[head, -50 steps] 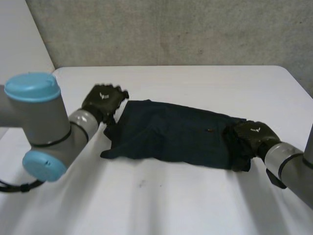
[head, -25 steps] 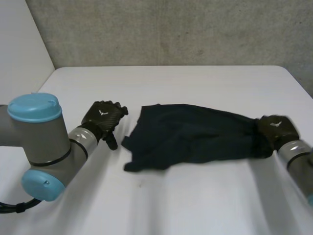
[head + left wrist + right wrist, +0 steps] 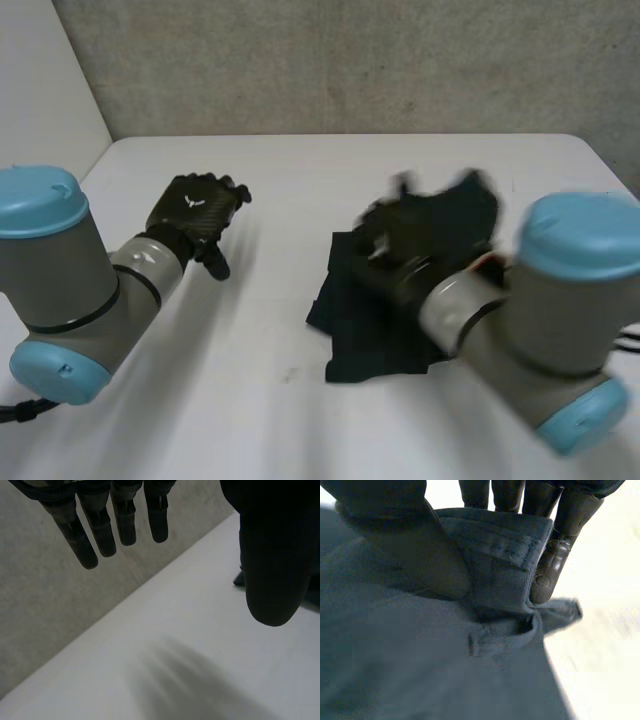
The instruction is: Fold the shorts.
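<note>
One hand works: your right hand [image 3: 410,545] pinches a hemmed edge of the shorts [image 3: 365,335], apparently carrying it over the rest on the table [image 3: 280,420]. Your left hand [image 3: 195,212] hovers apart, fingers straight, empty. You're mid-fold; next, lay that edge down squarely.

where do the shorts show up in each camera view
Head view: shorts bunched right of centre on the white table, under the right hand.
Left wrist view: probably the dark scrap beside the left hand thumb.
Right wrist view: pinched between the right hand's thumb and fingers.
Shared landmark: the white table.
</note>
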### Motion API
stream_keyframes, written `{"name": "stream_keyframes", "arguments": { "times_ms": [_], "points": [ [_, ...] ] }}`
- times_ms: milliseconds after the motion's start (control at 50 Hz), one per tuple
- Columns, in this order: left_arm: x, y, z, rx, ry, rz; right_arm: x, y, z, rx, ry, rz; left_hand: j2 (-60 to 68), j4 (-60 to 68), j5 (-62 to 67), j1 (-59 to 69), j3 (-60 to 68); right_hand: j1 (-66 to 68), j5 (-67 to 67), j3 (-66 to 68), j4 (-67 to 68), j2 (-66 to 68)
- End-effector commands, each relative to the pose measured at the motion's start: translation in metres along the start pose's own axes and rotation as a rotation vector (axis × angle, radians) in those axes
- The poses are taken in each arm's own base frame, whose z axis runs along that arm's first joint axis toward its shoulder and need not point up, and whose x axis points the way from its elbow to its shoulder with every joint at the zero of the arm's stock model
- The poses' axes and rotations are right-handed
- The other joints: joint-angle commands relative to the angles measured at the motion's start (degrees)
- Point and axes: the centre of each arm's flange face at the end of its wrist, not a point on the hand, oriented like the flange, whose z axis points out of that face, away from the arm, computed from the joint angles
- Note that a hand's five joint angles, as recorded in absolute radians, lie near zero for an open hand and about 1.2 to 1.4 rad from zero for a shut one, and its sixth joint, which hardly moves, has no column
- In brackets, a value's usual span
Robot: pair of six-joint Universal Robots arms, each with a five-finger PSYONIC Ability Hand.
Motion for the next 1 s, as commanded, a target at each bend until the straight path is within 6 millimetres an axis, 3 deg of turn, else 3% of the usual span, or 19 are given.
{"name": "stream_keyframes", "arguments": {
  "times_ms": [20,40,60,100,200,260,340,400,460,620,860,1000],
  "points": [
    [0.005,-0.028,0.004,0.107,0.001,-0.016,-0.049,-0.021,0.000,0.139,-0.179,0.004,0.7,0.9,1.2,-0.1,0.3,-22.9,-34.3,-36.7,-36.8,-35.1],
    [0.005,-0.037,0.006,0.133,0.002,-0.036,-0.046,-0.022,0.001,0.141,-0.167,0.024,0.7,0.9,1.2,-0.1,0.3,-38.5,-49.9,-52.3,-52.4,-50.7],
    [0.005,-0.040,0.008,0.143,0.000,-0.047,-0.042,-0.021,0.001,0.139,-0.157,0.042,0.7,0.9,1.2,-0.1,0.3,-44.5,-55.8,-58.2,-58.4,-56.6],
    [0.003,-0.047,0.010,0.164,-0.008,-0.074,-0.029,-0.016,0.002,0.121,-0.126,0.100,0.7,0.9,1.2,-0.1,0.3,-44.5,-55.8,-58.2,-58.4,-56.6],
    [0.005,-0.072,0.022,0.242,0.006,-0.151,0.046,0.005,-0.009,0.091,0.070,0.503,0.8,1.0,1.4,0.1,0.5,-44.5,-55.8,-58.2,-58.4,-56.6],
    [0.023,-0.082,0.027,0.264,0.053,-0.176,0.078,0.020,-0.014,0.090,0.160,0.757,1.3,1.5,1.9,0.6,1.0,-44.5,-55.8,-58.2,-58.4,-56.6],
    [0.051,-0.080,0.027,0.207,0.122,-0.189,0.100,0.046,-0.019,0.046,0.223,0.930,1.3,1.5,1.9,0.6,1.0,-44.5,-55.8,-58.2,-58.4,-56.6],
    [0.075,-0.067,0.024,0.112,0.162,-0.192,0.097,0.057,-0.021,-0.025,0.202,0.965,1.2,1.4,1.7,0.4,0.8,-44.5,-55.8,-58.2,-58.4,-56.6],
    [0.100,-0.049,0.017,0.008,0.179,-0.196,0.082,0.071,-0.013,-0.127,0.145,0.982,0.8,1.0,1.4,0.1,0.5,-44.5,-55.8,-58.2,-58.4,-56.6],
    [0.130,-0.034,0.005,-0.048,0.198,-0.202,0.066,0.089,-0.004,-0.227,0.108,0.994,-0.2,0.0,0.4,-0.9,-0.5,-44.5,-55.8,-58.2,-58.4,-56.6],
    [0.146,0.011,0.015,-0.159,0.206,-0.123,0.040,0.102,0.007,-0.285,0.044,1.020,0.3,0.5,0.9,-0.4,0.0,-44.5,-55.8,-58.2,-58.4,-56.6],
    [0.132,0.028,0.017,-0.227,0.077,0.009,0.035,0.103,0.009,-0.283,0.021,1.025,0.3,0.5,0.9,-0.4,0.0,-44.5,-55.8,-58.2,-58.4,-56.6]
  ]
}}
